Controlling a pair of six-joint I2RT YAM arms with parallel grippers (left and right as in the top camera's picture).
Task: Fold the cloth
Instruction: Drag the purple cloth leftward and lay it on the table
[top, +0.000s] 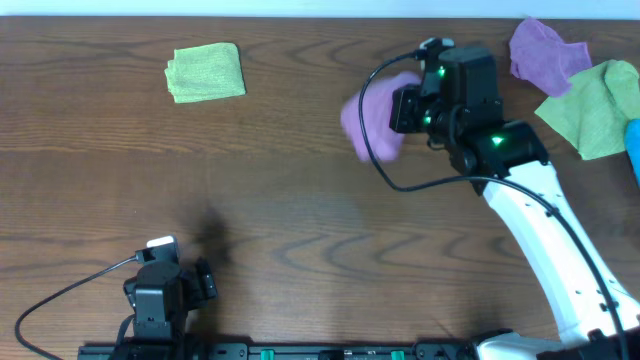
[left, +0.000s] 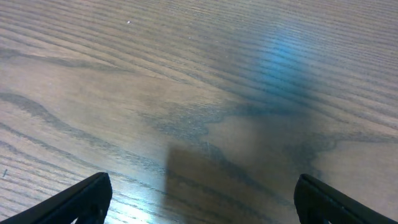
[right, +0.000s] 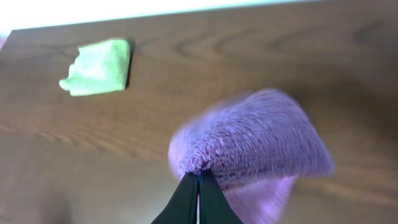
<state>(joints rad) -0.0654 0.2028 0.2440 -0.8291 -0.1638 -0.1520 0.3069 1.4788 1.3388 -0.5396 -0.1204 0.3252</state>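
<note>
Right claw: clenched, both fingers pinched together on the near edge of the purple cloth.
Cloth: bunched in a rounded heap straight ahead of the right claw's tips. Its outline is blurred, and it hangs from the claw, clear of the table.
Cable: the black loop from the right wrist crosses over the cloth in the overhead view.
Folded lime-green cloth: well ahead of the right claw and off to its left, flat on the wood, apart from everything.
Second purple cloth: behind the right claw, past the wrist, crumpled.
Loose lime-green cloth: just beside that purple one, also behind the claw.
Left claw: released, fingers spread wide, with bare wood grain and shadow between them and nothing near.
</note>
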